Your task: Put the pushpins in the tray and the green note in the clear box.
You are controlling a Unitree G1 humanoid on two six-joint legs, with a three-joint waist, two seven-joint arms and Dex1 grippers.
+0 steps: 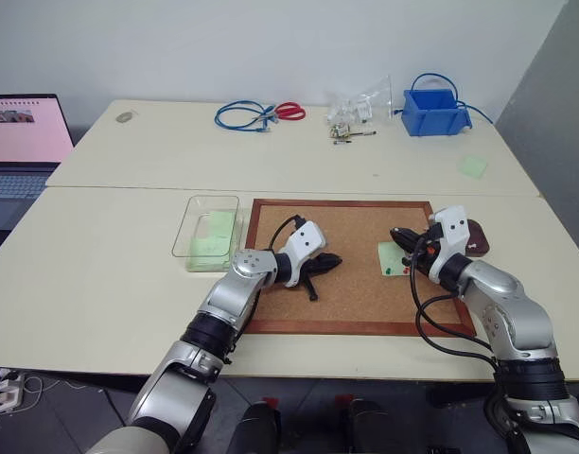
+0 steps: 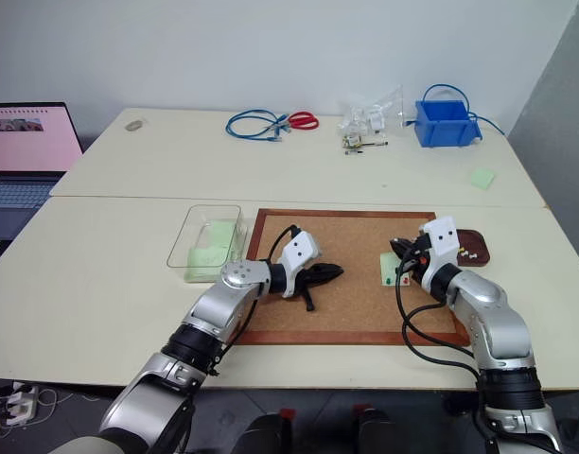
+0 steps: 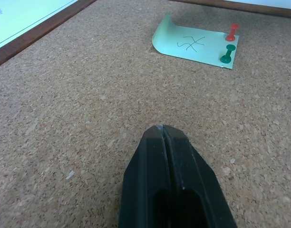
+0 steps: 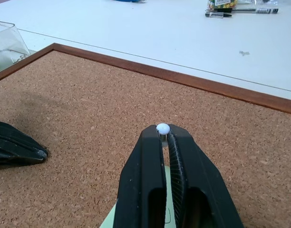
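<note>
White pin nipped in my right jaws

My right gripper point(image 4: 163, 134) pinches a white pushpin point(image 4: 162, 128), head up, over the green note point(image 3: 195, 45); red pin point(image 3: 232, 32) and green pin point(image 3: 226, 53) stand upright in it. My left gripper point(image 3: 163, 130), jaws shut and empty, rests on the corkboard point(image 1: 356, 284).

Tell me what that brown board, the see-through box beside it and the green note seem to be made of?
The board looks like cork: speckled, grainy, matte surface, set in a reddish wood-look frame. The clear box seems to be glossy transparent plastic, since the table shows through its walls. The green note looks like thin matte paper: one edge curls up and it carries a pen scribble.
</note>
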